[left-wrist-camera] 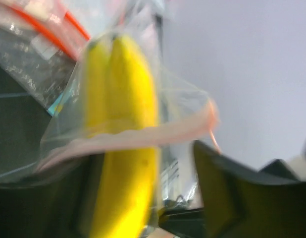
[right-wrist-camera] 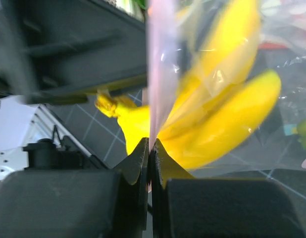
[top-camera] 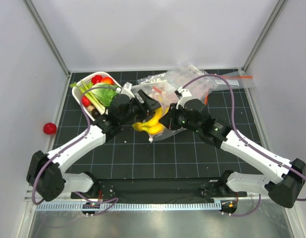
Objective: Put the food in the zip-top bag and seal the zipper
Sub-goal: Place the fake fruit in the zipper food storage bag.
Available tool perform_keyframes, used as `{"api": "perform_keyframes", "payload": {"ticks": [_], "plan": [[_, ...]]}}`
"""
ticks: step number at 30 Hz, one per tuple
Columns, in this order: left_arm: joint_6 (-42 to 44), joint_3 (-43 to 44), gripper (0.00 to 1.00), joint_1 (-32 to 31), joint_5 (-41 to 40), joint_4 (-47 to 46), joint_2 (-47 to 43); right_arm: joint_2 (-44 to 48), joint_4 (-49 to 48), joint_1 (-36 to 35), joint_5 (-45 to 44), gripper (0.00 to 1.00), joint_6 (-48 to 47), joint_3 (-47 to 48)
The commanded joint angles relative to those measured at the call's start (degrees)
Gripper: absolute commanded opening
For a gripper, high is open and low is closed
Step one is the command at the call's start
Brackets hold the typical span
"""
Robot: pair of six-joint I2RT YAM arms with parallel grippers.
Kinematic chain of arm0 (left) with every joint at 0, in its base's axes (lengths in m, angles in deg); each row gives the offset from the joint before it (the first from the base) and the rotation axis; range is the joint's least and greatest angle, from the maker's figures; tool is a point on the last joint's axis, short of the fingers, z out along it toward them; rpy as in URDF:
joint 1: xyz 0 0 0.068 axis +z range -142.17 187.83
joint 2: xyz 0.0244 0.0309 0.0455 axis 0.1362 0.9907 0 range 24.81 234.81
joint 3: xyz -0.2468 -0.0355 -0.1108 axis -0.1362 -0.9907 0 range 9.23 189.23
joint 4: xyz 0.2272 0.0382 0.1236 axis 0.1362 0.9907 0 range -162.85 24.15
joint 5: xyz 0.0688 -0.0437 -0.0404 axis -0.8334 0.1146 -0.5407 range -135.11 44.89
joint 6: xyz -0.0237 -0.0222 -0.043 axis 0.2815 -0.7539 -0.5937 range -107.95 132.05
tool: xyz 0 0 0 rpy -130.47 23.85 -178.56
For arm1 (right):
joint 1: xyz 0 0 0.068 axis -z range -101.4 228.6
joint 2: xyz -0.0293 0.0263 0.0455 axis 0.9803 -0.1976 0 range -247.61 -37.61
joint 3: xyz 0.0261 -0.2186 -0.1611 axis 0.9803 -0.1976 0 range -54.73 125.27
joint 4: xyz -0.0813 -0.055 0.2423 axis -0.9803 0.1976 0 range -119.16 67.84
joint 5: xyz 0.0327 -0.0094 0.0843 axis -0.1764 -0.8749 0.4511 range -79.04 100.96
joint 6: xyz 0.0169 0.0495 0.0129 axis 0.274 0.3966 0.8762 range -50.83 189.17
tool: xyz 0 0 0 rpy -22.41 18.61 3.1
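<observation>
Two white-shelled arms reach inward from the near edge of the dark, grid-marked bench [top-camera: 143, 158] and meet at its middle. The right tool [right-wrist-camera: 150, 148] is clenched on the thin pale edge of the zip-top bag [right-wrist-camera: 160, 74], the film rising straight up from between its black fingertips. The left tool [top-camera: 147, 106] has its jaws apart around the banana bunch [right-wrist-camera: 227, 114]. One dark finger [left-wrist-camera: 232, 198] stands clear of the fruit, while the other is lost in blur and shadow. The smooth, glossy yellow plastic bananas are partly inside the clear soft bag, with their stem end poking out below the mouth over the bench. The whitish zipper [left-wrist-camera: 133, 139] crosses them as a slack, curved band. Both wrist views are smeared, so the bag's dots and its far corners are hard to make out. Farther back on the left, a white slatted basket [top-camera: 85, 79] holds leafy green, red and orange toy produce, partly hidden by the left arm. Farther back on the right, crumpled clear bags with red strips [top-camera: 217, 82] lie heaped. A pale patch on one of them is too blurred to read. A small red ball [top-camera: 49, 128] lies off the bench by the left wall.
</observation>
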Motion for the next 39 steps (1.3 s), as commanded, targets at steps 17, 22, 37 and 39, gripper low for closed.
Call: {"api": "perform_keyframes", "payload": {"ticks": [17,22,37,39], "plan": [[21.5,19.9,1.00,-0.3,-3.5,27.5,-12.8,4.6,6.1,1.7,-13.2,0.01,9.7,12.9],[26.1,10.5,1.00,-0.3,-19.5,28.8,-16.8,4.2,8.9,1.7,-22.9,0.01,0.9,14.9],[19.5,14.5,1.00,5.1,-54.5,49.6,-11.3,9.3,-0.8,1.7,-32.3,0.01,-6.3,-1.9],[19.3,16.3,1.00,12.3,-53.0,52.5,-8.8,10.6,-1.1,1.7,-31.6,0.01,-6.3,-2.4]]}}
